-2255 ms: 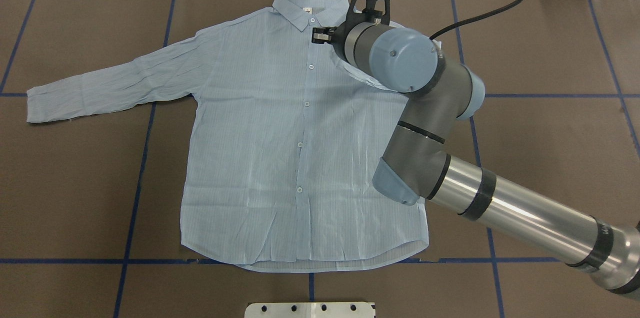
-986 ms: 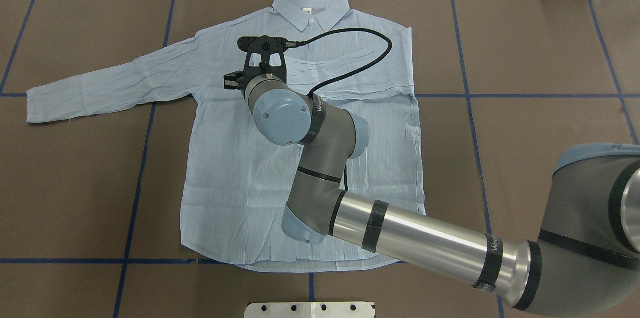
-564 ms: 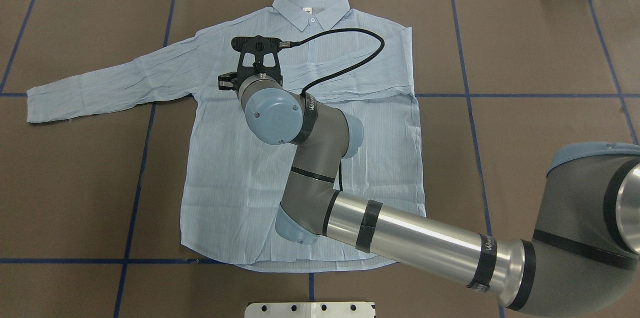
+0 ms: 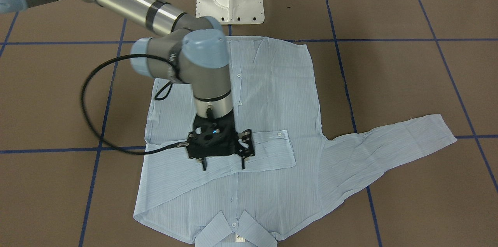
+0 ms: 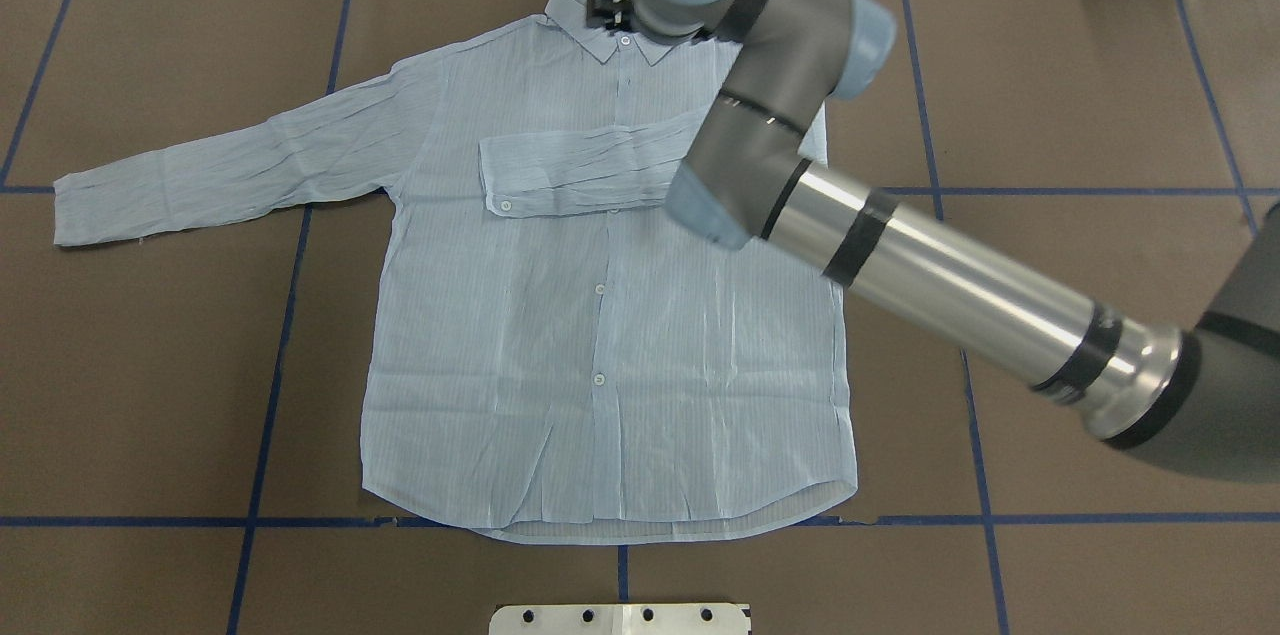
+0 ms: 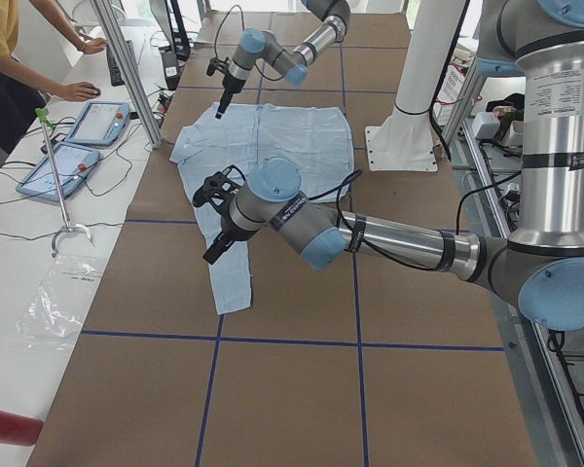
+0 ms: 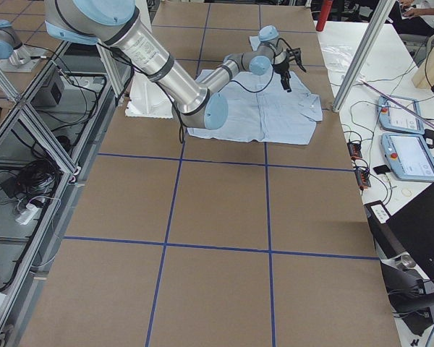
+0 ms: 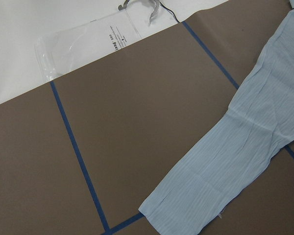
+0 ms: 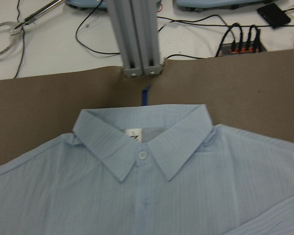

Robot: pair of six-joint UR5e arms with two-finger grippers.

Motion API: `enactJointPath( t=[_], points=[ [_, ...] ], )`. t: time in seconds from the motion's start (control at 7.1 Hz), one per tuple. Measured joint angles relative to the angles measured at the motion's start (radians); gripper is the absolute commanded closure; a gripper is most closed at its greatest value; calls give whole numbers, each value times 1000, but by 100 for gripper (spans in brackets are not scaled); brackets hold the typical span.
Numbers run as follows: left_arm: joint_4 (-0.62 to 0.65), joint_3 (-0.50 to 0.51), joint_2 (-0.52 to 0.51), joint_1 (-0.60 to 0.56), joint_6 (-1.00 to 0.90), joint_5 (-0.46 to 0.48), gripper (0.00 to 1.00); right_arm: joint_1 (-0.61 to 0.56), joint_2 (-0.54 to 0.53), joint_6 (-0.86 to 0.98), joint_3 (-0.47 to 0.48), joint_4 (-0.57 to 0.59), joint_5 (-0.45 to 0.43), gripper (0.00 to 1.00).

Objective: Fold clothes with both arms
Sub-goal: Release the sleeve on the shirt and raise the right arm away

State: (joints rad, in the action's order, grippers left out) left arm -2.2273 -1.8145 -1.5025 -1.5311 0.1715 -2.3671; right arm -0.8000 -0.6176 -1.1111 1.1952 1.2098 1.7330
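The pale blue shirt (image 5: pixel 560 335) lies flat and face up, buttoned, on the brown table (image 5: pixel 150 365). Its collar (image 9: pixel 142 137) is at the far edge from the robot, and the neck label (image 9: pixel 133 134) shows. One sleeve (image 5: pixel 590 165) is folded across the chest, with its cuff (image 5: pixel 505 200) just past the button line. The other sleeve (image 5: pixel 200 175) lies stretched out flat toward the robot's left.

The right arm (image 5: pixel 950 285) reaches across the shirt. In the front-facing view the right gripper (image 4: pixel 223 166) seems to hang low over the folded sleeve with its fingers spread and nothing between them. The overhead and wrist views instead place that wrist up over the collar, where it is raised and only looks lower on the shirt from the front.

The left arm (image 6: pixel 389 243) holds the left gripper (image 6: pixel 214 255) above the table over the outstretched sleeve. Only the side view shows this gripper, so whether its fingers are apart or together cannot be told. Its wrist camera looks down on the sleeve end and a clear plastic bag (image 8: pixel 88 44) beyond the table edge.
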Motion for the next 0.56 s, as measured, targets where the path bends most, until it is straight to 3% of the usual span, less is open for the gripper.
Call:
enactJointPath(
  t=[0.28,0.56],
  points=[
    [-157,47,32,78,196,21,0,-245,-163,250,81,6,286,0],
    [-422,219,40,184,389,149,3,-404,-311,408,154,2,441,0]
  ],
)
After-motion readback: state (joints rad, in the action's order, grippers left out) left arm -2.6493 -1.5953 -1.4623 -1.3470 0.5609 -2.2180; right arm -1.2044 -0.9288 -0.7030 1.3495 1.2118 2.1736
